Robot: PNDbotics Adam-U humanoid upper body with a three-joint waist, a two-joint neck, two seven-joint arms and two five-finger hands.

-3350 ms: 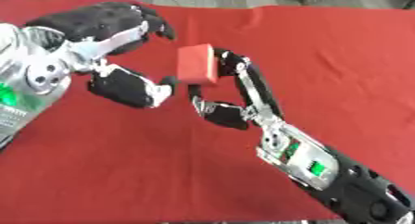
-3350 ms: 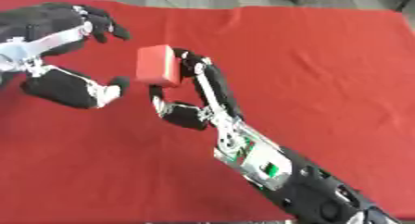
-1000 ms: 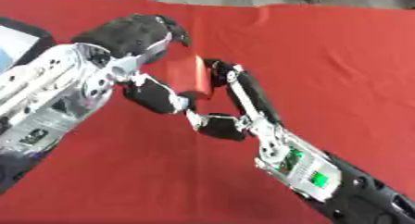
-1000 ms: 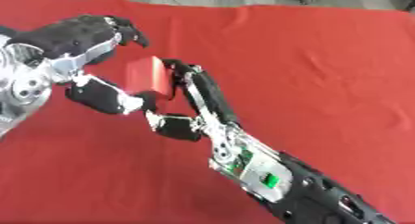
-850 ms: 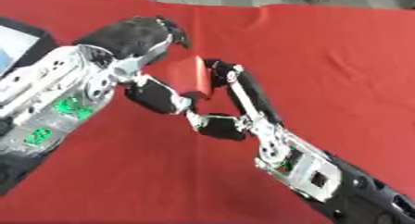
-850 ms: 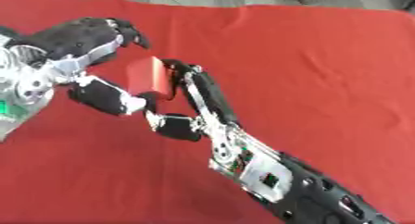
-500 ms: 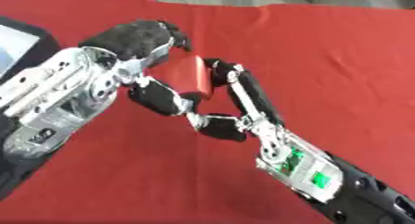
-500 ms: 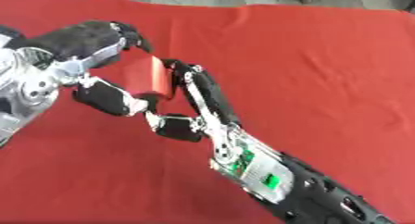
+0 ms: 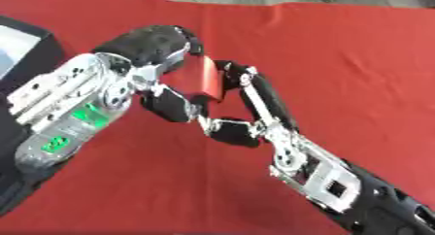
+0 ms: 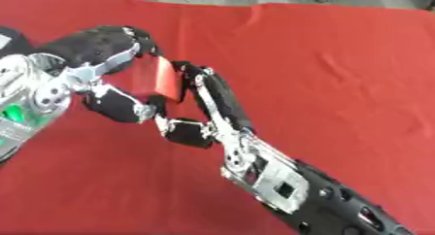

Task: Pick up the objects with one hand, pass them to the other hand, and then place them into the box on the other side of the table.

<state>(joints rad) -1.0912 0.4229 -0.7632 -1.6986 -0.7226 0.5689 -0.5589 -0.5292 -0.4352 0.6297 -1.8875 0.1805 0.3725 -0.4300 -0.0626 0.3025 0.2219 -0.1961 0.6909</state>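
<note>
While the right hand (image 9: 242, 117) keeps the red block (image 9: 205, 77) pinched between fingers and thumb above the red tablecloth (image 9: 357, 59), the left hand (image 9: 157, 66) has closed in from an open, separated position and now curls its fingers over the block's top and near side. Both hands contact the block at mid-table. Judged status: handover in progress; release by the right hand remains outstanding. The box (image 9: 19, 44) sits at the left edge.
</note>
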